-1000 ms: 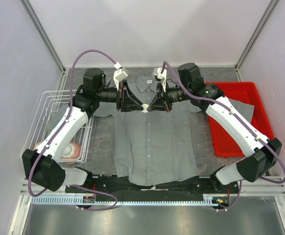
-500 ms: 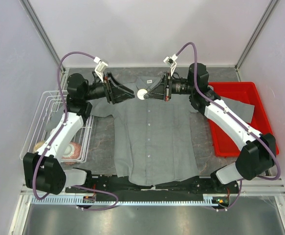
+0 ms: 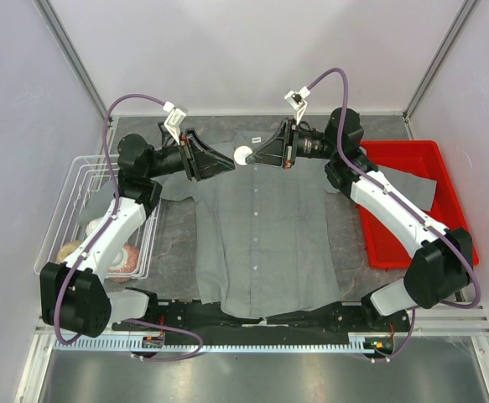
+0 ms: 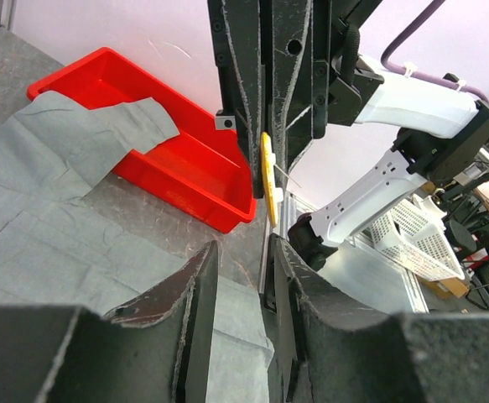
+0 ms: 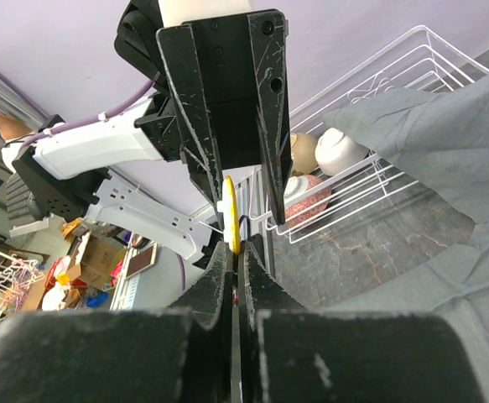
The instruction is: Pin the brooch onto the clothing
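The right hand (image 3: 255, 157) pinches the brooch (image 3: 244, 154) at its fingertips, above the clothing (image 3: 265, 243); the left hand (image 3: 227, 164), jaws parted, faces it. Probably best: left closes squarely before right releases.

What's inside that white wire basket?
A white bowl, a tan bowl and a reddish speckled bowl. The left arm covers part of the wire basket from above.
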{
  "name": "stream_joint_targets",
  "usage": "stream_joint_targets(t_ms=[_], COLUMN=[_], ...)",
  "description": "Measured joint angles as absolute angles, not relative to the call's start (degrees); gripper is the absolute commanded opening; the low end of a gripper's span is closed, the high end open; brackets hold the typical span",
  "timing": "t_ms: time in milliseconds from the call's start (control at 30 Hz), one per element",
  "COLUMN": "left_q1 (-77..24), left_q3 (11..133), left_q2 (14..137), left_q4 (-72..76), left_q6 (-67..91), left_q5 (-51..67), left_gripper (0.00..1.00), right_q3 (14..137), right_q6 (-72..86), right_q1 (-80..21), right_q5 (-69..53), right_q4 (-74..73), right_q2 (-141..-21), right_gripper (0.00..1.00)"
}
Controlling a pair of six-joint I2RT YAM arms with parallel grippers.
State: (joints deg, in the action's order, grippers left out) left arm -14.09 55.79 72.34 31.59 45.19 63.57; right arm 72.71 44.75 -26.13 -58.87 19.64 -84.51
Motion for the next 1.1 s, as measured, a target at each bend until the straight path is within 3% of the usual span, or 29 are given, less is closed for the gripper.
stream_joint_targets(t_ms=[333,467,633,800,867,900,933,1000,1100], left_q1=[-15.1,-15.5,-15.9,-16.2,-16.2,-16.2,-16.2,-16.2,-16.3], left_q3=[55.8,55.8,55.8,55.8,55.8,55.8,55.8,55.8,55.9], left_q2=[72.3,72.3,72.6,73.0,73.2,73.3,73.3,73.4,73.5], left_q4=[33.3,33.4,33.2,33.1,32.9,32.8,32.7,32.2,30.8], left_q6=[46.7,47.0,47.0,47.0,47.1,47.1,47.1,47.1,47.1], left_q5=[63.5,63.3,62.9,62.5,62.5,62.6,62.6,62.5,61.6], left_gripper=[0.39,0.28,0.24,0.04,0.02,0.02,0.02,0.02,0.02], right_q3=[72.7,72.7,72.7,72.7,72.8,72.8,72.8,73.4,75.4], right_q6=[41.8,40.6,39.8,38.9,38.0,37.5,37.0,35.9,30.0], right_q1=[-26.1,-26.4,-26.6,-27.1,-27.1,-27.1,-27.1,-27.1,-27.4], right_q5=[-58.9,-58.8,-59.0,-59.1,-59.0,-58.9,-58.7,-58.3,-56.3], right_q4=[17.0,15.8,15.4,14.8,14.2,13.8,13.5,11.6,5.7], right_q2=[-85.1,-85.1,-85.1,-85.1,-85.1,-85.1,-85.1,-85.1,-85.1], right_gripper=[0.0,0.0,0.0,0.0,0.0,0.05,0.28,0.46,0.57])
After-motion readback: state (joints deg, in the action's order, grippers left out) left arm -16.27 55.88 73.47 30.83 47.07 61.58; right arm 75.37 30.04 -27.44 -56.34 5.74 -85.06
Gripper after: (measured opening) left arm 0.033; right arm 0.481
